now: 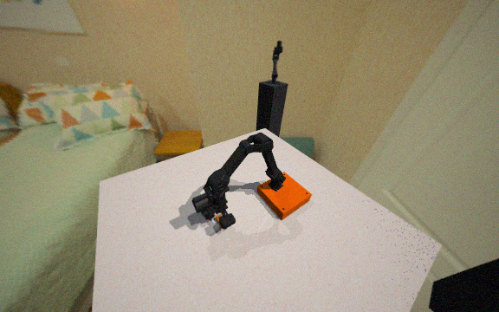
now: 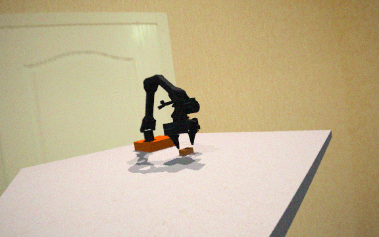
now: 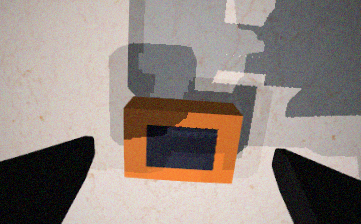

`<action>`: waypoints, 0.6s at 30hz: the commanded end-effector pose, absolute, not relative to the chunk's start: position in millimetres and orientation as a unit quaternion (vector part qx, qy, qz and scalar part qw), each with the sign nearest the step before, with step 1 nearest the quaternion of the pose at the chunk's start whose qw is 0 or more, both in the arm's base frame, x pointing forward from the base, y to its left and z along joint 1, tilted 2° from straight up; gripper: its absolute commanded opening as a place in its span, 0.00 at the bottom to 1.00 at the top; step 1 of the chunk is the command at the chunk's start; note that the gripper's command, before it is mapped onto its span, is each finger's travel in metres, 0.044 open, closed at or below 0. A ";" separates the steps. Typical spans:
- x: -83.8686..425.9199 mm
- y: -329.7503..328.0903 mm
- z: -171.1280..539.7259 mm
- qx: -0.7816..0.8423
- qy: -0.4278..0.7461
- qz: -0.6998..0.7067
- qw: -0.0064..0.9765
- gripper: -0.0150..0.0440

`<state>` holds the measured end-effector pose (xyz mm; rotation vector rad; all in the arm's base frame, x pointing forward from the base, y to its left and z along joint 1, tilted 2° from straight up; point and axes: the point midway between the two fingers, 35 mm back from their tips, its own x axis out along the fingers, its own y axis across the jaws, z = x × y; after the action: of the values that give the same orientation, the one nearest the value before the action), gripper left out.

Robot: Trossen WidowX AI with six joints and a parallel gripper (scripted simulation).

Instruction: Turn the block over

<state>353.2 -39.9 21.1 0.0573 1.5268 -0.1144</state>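
The small orange block (image 1: 219,218) (image 2: 186,152) (image 3: 178,175) lies flat on the white table (image 1: 158,269) (image 2: 110,197) (image 3: 26,65). Its marked side, with a dark rectangle (image 3: 181,150), faces up. My gripper (image 2: 185,146) (image 3: 184,152) is wide open and empty, pointing down just above the block. In the wrist view one finger is left of the block and the other right of it, with a gap on both sides. In the top view the arm and gripper hide most of the block.
The arm's large orange base (image 1: 293,195) (image 2: 158,144) stands on the table, close to the block. Shadows of the arm fall around the block. A dark pedestal (image 1: 271,104) with a small black device stands beyond the table's far corner, and a bed (image 1: 59,182) is at the left.
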 end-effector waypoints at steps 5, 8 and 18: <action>350.8 -39.5 4.6 0.028 0.695 -0.050 0.716 1.00; 350.8 -39.6 -0.4 0.029 0.695 -0.051 0.716 1.00; 350.7 -39.7 -4.5 0.029 0.695 -0.051 0.716 0.77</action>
<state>352.0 -40.5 -2.5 0.0590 1.5349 -0.1156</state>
